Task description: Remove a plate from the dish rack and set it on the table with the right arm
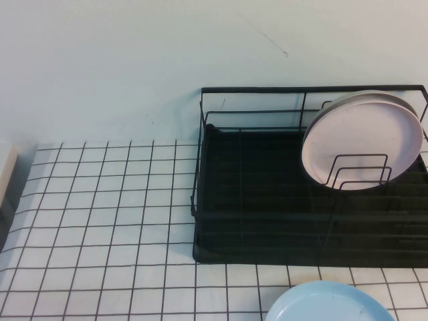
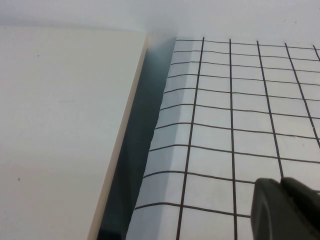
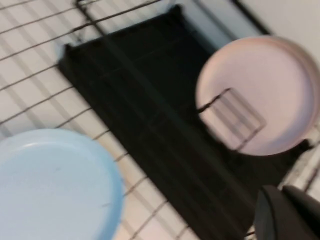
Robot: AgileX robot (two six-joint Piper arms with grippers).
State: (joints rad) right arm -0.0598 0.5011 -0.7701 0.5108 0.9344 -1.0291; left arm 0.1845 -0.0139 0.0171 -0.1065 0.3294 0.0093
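Plate (image 1: 329, 302) before dish rack (image 1: 267, 221)

Plain pale wall (image 1: 134, 60) (faint scuff marks); even, soft light

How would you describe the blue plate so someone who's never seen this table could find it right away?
Start at the dish rack, the black wire rack on the gridded white table. On the table just in front of it lies the plate, flat. It is light blue, while the pink plate leans upright inside the rack.
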